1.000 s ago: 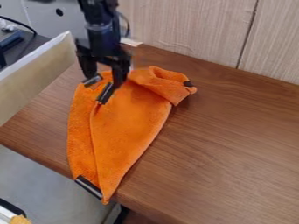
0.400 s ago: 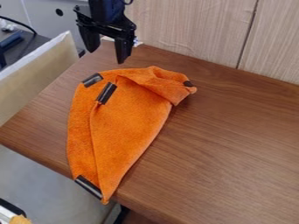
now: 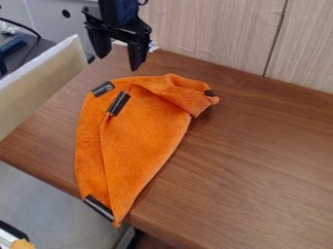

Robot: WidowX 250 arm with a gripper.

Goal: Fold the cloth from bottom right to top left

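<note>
"Going left to right, what are you seeing?"

"A pale board (image 3: 40, 82) is standing along the table's (image 3: 260, 170) left edge. Next, the orange cloth (image 3: 143, 136) is lying on the table's left part, its tip poking past the table's near edge."

"How will it be handling?"

"Soft, light and floppy, I'm guessing, with a fuzzy face that is giving good grip. Nothing fragile. The lower dark strip (image 3: 98, 208) is sitting at the table's near edge, so a tug there could be dragging everything."

"So where are we taking hold?"

"The outer dark strip (image 3: 102, 88) and the inner dark strip (image 3: 118, 103) are lying near each other, toward the table's far left. The corner seems to be meeting its mate nearly enough. If it's needing a nudge, I'm pinching only the top layer by the inner one."

"And the gripper (image 3: 120, 62)?"

"It's hanging over the table's far left part, fingers standing wide apart, holding nothing."

"Farther right?"

"The small dark patch (image 3: 209, 93) is marking a bunched corner toward the table's far edge. That part is looking thicker, so it's probably springing up a little."
</note>
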